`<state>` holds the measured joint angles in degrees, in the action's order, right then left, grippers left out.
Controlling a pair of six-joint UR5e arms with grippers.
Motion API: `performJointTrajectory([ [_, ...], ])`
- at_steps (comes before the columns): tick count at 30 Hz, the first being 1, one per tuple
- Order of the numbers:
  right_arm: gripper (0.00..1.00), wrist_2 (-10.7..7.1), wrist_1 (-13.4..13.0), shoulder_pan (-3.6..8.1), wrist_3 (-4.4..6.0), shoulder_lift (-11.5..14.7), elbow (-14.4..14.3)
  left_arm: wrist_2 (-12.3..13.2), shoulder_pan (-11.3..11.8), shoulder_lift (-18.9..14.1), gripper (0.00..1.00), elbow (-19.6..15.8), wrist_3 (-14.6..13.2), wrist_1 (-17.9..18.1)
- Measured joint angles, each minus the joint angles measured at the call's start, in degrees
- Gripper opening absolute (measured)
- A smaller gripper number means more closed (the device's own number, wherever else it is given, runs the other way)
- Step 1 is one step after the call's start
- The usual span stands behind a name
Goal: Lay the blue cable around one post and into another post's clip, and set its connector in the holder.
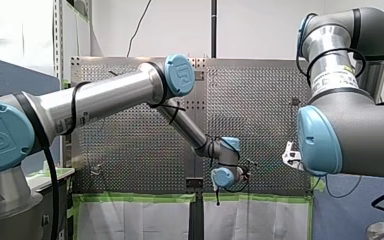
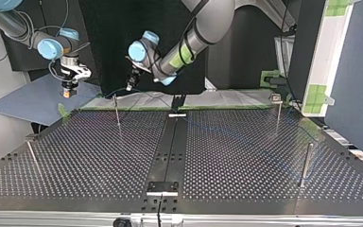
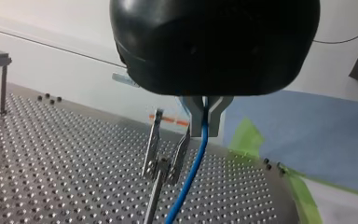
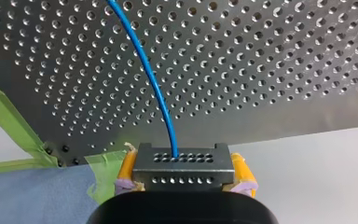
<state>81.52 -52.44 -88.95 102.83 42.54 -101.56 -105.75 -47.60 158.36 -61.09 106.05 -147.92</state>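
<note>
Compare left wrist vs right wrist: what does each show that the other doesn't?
Left wrist only: my left gripper, its metal fingers shut on the blue cable, next to a clip post with a V-shaped top. A second post stands farther off.
Right wrist only: my right gripper, its yellow pads clamping the grey connector, with the cable leaving it over the table.
Both: the blue cable, the perforated table, green tape at its edge, and the blue mat beyond.
</note>
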Motion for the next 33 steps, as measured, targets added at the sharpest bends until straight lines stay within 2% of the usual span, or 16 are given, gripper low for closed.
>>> performJointTrajectory([
  [11,0.0,-0.18,-0.7,0.45,0.05,-0.1,0.0,0.7,1.2,0.0,0.0,1.3,0.6,0.3],
  [16,0.0,-0.21,-0.7,0.19,-0.36,-0.2,0.0,0.9,1.4,0.2,0.0,1.6,0.6,0.3],
  [23,0.0,-0.44,-0.8,-0.28,-1.09,-0.4,0.0,1.4,1.3,2.1,0.0,3.0,0.5,-0.6],
  [33,0.0,-0.9,-1.6,-0.26,-1.08,-0.7,0.2,1.3,1.5,2.7,0.0,4.7,0.4,-1.3],
])
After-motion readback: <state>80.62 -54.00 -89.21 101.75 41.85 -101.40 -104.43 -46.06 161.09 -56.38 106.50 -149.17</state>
